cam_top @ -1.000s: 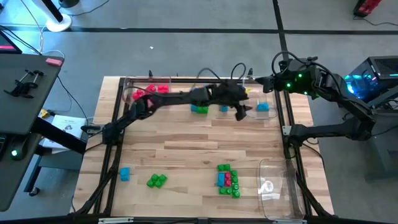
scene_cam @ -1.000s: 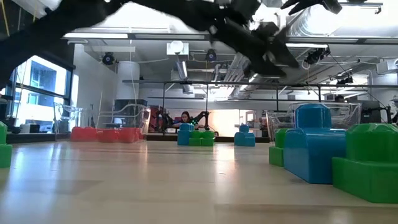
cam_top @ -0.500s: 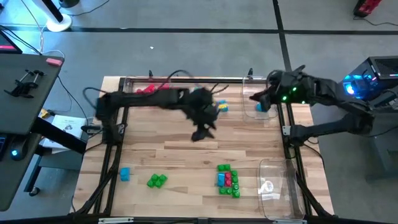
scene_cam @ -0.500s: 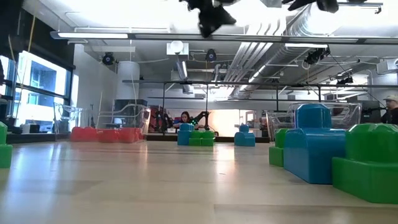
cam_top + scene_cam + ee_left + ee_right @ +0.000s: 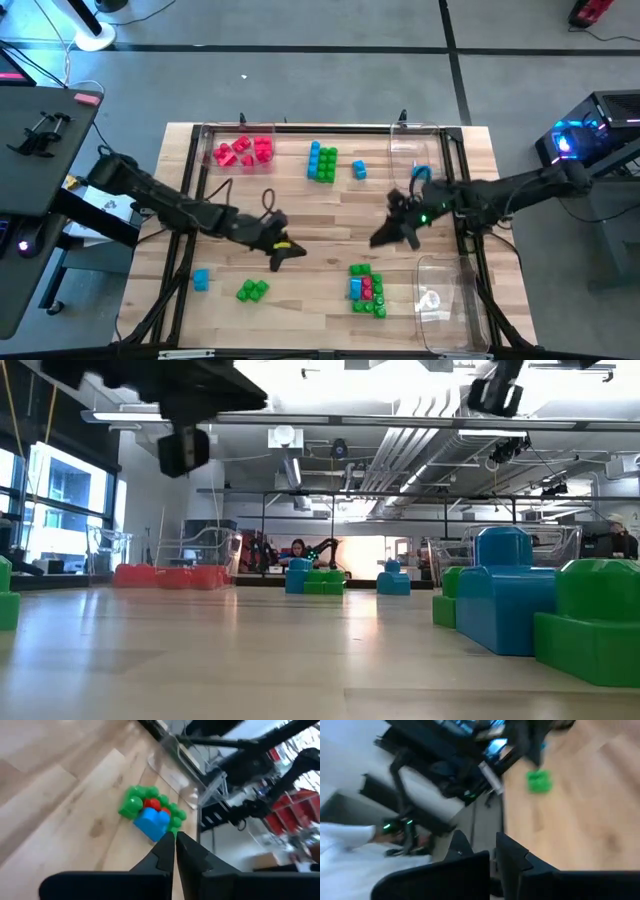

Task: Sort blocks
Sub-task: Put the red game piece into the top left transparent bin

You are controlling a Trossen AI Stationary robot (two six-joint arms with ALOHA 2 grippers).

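The blocks lie in groups. Red ones (image 5: 243, 151) sit far left, and a blue-and-green group (image 5: 322, 162) with a single blue one (image 5: 359, 171) sits at the far middle. Another blue one (image 5: 421, 175) rests far right. A blue one (image 5: 201, 280), green ones (image 5: 252, 290) and a mixed green, blue and red cluster (image 5: 367, 290) lie near the front. My left gripper (image 5: 288, 252) hovers shut left of the table's middle, above the wood, pointing toward that cluster (image 5: 150, 812). My right gripper (image 5: 380, 240) hangs shut right of the middle, above the table. Neither holds anything.
A clear tray (image 5: 441, 300) lies at the near right corner beside the mixed cluster. Another clear tray (image 5: 408, 148) stands at the far right, and a third (image 5: 206, 137) holds the red blocks. Bare wood lies across the table's middle.
My left gripper has swung from the far middle of the table toward the near and left side, past the blue-and-green group. My right gripper has come from the far right corner toward the table's middle and the near edge. No block has moved.
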